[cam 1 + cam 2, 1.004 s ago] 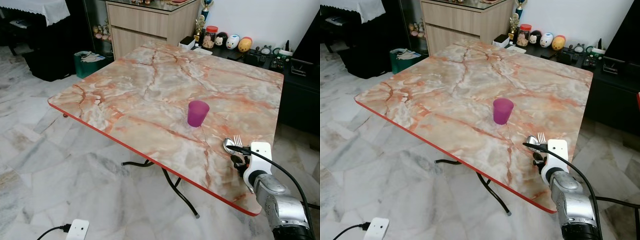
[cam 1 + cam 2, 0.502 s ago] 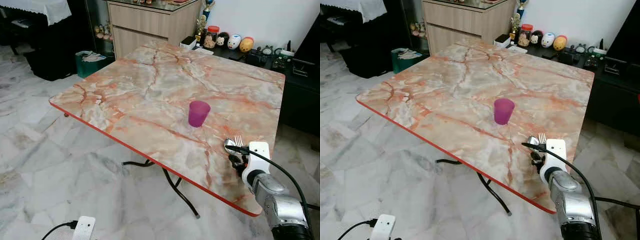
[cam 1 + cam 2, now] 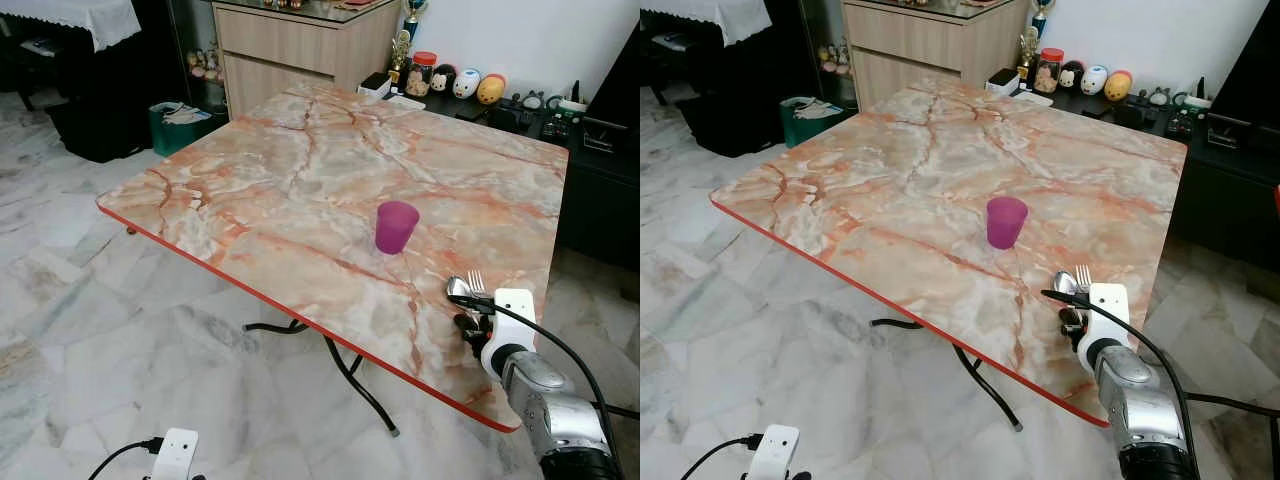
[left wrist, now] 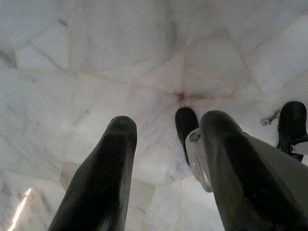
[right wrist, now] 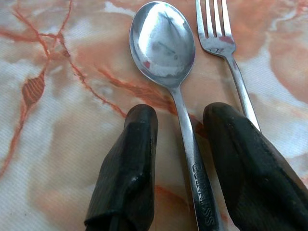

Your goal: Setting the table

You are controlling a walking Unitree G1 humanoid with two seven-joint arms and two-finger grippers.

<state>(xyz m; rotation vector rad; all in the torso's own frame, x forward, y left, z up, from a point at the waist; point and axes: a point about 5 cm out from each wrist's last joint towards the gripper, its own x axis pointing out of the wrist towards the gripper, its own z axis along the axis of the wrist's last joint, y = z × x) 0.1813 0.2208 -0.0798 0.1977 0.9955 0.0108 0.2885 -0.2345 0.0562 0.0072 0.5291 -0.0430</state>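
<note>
- Right now the robot is laying the cutlery on the orange marbled table (image 3: 300, 180), at its near right corner.
- Its right gripper (image 5: 180, 159) is sitting low over the shiny metal spoon (image 5: 166, 43). The two black fingers are spread apart, one on each side of the spoon's handle, and they do not look like they are squeezing it.
- Lying just beside the spoon, on its right, is the silver metal fork (image 5: 216, 33), which is running under the edge of one finger.
- Standing a bit farther in on the table is the purple plastic cup (image 3: 396, 226).
- Hanging down over the white marble floor (image 4: 96, 62) is the left gripper (image 4: 163, 159), with its fingers apart and nothing between them.
- Next, I think the right arm is going to stay low in about the same spot for now, so it does not bump the spoon or fork.
- Compared with a second ago, the right gripper is sitting in almost the same spot. The spoon, fork and cup are staying put.
</note>
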